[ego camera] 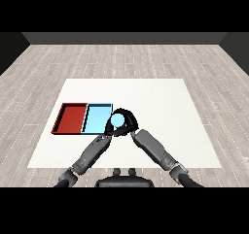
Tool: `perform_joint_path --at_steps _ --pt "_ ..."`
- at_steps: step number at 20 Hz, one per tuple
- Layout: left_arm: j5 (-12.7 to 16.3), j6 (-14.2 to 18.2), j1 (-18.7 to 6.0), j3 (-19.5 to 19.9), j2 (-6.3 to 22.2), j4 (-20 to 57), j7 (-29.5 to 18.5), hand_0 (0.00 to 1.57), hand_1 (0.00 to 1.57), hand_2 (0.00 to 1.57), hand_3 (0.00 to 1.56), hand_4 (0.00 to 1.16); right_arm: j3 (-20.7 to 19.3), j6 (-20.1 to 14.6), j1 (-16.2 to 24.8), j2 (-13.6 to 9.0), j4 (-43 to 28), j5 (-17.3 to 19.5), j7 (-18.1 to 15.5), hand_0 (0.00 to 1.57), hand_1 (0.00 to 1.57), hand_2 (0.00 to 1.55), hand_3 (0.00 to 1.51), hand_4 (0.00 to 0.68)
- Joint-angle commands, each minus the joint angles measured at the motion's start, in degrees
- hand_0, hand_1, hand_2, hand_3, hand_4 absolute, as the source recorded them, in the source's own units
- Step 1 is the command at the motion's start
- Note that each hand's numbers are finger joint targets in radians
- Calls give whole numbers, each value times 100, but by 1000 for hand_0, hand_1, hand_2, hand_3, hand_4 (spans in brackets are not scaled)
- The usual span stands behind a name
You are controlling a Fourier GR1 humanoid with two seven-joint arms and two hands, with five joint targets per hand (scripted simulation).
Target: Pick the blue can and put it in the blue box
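The blue can (117,118) shows its light blue top at the right edge of the light blue tray (96,119). My right hand (129,122) comes in from the lower right and curls round the can, holding it above the tray's right rim. My left hand (110,130) sits just below and to the left of the can, close against the right hand, and its shape merges with the right hand's. The can's side is hidden by the hands.
A red tray (71,118) lies directly left of the light blue tray, touching it. Both trays sit near the left side of the white table (160,111). Both grey forearms converge near the table's front middle.
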Motion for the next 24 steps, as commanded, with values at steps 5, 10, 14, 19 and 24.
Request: perform_joint_path --at_steps 5,10,14,19,24 --pt "133 -149 -66 109 -147 127 -65 1571 1571 1516 1448 1097 -194 132 196 140 -217 184 342 0 0 0 0 0" --pt "-161 -385 -119 482 -149 97 95 1571 1571 1546 1477 1138 -436 410 -24 142 357 150 -12 0 0 0 0 0" --pt "-298 -215 2 326 -150 45 81 1571 1571 1571 1498 1137 -507 208 1 142 -125 99 468 0 0 0 0 0" --pt "-157 -236 -131 337 -150 559 -379 1571 1571 1571 1510 1133 -791 487 700 26 -1088 426 666 0 0 0 0 0" --pt "-758 -194 580 424 -21 -328 -94 1571 1571 1571 1503 1128 -977 661 1112 77 -1474 577 877 0 0 0 0 0"
